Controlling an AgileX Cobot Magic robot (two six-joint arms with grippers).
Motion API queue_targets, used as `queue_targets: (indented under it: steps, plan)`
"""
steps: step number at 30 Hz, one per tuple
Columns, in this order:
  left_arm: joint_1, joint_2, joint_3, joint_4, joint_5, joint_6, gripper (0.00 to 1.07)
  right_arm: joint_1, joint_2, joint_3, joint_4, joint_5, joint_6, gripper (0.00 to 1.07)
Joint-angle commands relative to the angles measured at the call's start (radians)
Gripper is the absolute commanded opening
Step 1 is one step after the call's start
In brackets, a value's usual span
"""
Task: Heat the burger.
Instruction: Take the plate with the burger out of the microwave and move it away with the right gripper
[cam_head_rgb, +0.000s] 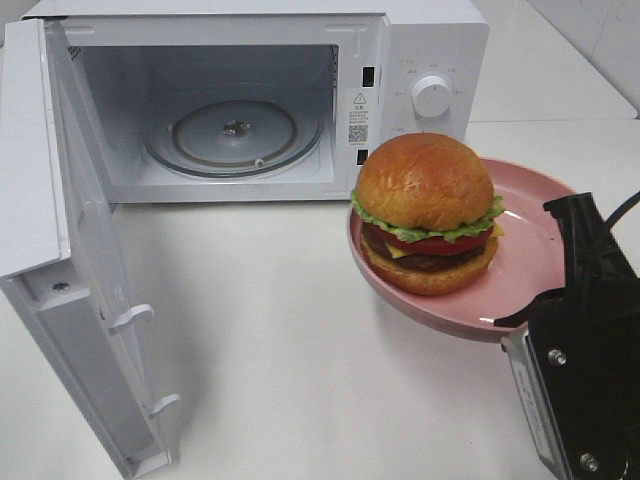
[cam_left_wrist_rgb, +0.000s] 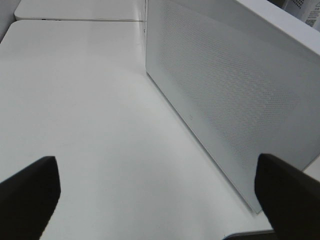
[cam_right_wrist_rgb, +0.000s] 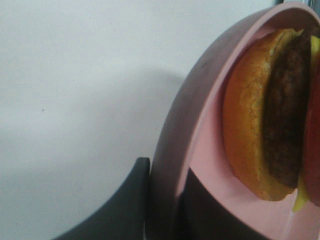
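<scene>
right gripper (cam_head_rgb: 545, 300) jaws pinch the pink plate (cam_head_rgb: 530, 250) rim, burger (cam_head_rgb: 428, 213) aboard, before the open microwave (cam_head_rgb: 240, 100); left gripper (cam_left_wrist_rgb: 157, 195) jaws wide, empty.

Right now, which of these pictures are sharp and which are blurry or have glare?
Exterior high view: sharp, with glare on the burger bun. Right wrist view: soft and close on the pink plate. Left wrist view: microwave door clear, claw fingertips blurred.

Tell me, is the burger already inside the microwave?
No, the burger sits on the pink plate outside the open microwave, whose glass turntable is bare.
</scene>
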Motion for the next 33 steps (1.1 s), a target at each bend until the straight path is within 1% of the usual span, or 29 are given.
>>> queue_targets:
  steps: [1, 2, 3, 4, 5, 6, 7, 8, 9, 10, 17, 21, 22, 24, 27, 29, 32, 33]
  plan:
    - [0.003, -0.015, 0.002, -0.003, -0.011, 0.001, 0.98, 0.004, -0.023, -0.01, -0.126, 0.012, 0.135, 0.0]
    - [0.003, -0.015, 0.002, -0.003, -0.011, 0.001, 0.98, 0.004, -0.023, -0.01, -0.206, 0.06, 0.265, 0.0]
    - [0.003, -0.015, 0.002, -0.003, -0.011, 0.001, 0.98, 0.004, -0.023, -0.01, -0.206, 0.06, 0.265, 0.0]
    - [0.003, -0.015, 0.002, -0.003, -0.011, 0.001, 0.98, 0.004, -0.023, -0.01, -0.299, 0.1, 0.385, 0.0]
    - [0.003, -0.015, 0.002, -0.003, -0.011, 0.001, 0.98, 0.004, -0.023, -0.01, -0.346, 0.12, 0.453, 0.0]
    - [0.003, -0.015, 0.002, -0.003, -0.011, 0.001, 0.98, 0.004, -0.023, -0.01, -0.346, 0.12, 0.453, 0.0]
    - [0.003, -0.015, 0.002, -0.003, -0.011, 0.001, 0.98, 0.004, -0.023, -0.01, -0.412, 0.16, 0.574, 0.0]
    - [0.003, -0.015, 0.002, -0.003, -0.011, 0.001, 0.98, 0.004, -0.023, -0.01, -0.44, 0.185, 0.631, 0.0]
    - [0.003, -0.015, 0.002, -0.003, -0.011, 0.001, 0.98, 0.004, -0.023, -0.01, -0.44, 0.185, 0.631, 0.0]
    - [0.003, -0.015, 0.002, -0.003, -0.011, 0.001, 0.98, 0.004, -0.023, -0.01, -0.471, 0.235, 0.718, 0.0]
    - [0.003, -0.015, 0.002, -0.003, -0.011, 0.001, 0.98, 0.004, -0.023, -0.01, -0.482, 0.374, 0.837, 0.0]
    - [0.003, -0.015, 0.002, -0.003, -0.011, 0.001, 0.98, 0.004, 0.003, -0.011, -0.497, 0.512, 0.995, 0.0]
    - [0.003, -0.015, 0.002, -0.003, -0.011, 0.001, 0.98, 0.004, 0.003, -0.011, -0.497, 0.512, 0.995, 0.0]
    - [0.003, -0.015, 0.002, -0.003, -0.011, 0.001, 0.98, 0.004, 0.042, -0.013, -0.498, 0.552, 1.076, 0.0]
    - [0.003, -0.015, 0.002, -0.003, -0.011, 0.001, 0.98, 0.004, 0.054, -0.017, -0.498, 0.56, 1.107, 0.0]
    - [0.003, -0.015, 0.002, -0.003, -0.011, 0.001, 0.98, 0.004, 0.115, -0.054, -0.493, 0.609, 1.255, 0.0]
    - [0.003, -0.015, 0.002, -0.003, -0.011, 0.001, 0.98, 0.004, 0.135, -0.068, -0.493, 0.625, 1.293, 0.0]
    - [0.003, -0.015, 0.002, -0.003, -0.011, 0.001, 0.98, 0.004, 0.171, -0.091, -0.493, 0.647, 1.356, 0.0]
